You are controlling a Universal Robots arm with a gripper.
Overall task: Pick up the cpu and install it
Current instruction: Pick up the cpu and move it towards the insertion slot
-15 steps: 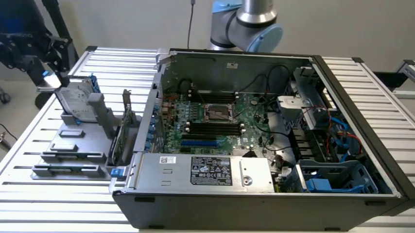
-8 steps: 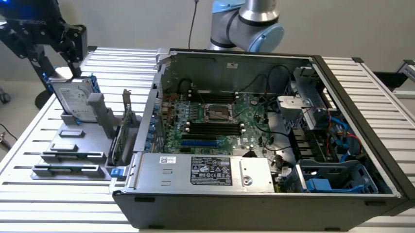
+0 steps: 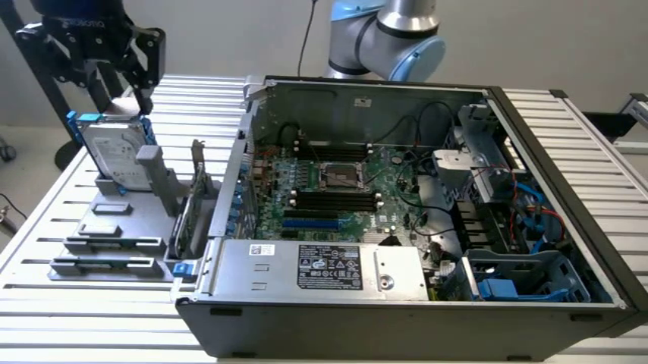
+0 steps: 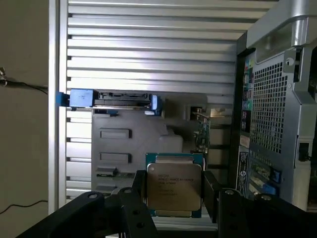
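As things stand, step: pickup done, install not begun.
End effector: clamped on the cpu by its edges, aloft beside the case, over the table.
Need: chip level, squared to the motherboard socket.

The exterior view looks down at a slant from above the open computer case, wide enough to take it all in, while the wrist view, beside the case, looks straight down past the close cpu, sharing the hard drive and grey holder beside the case.
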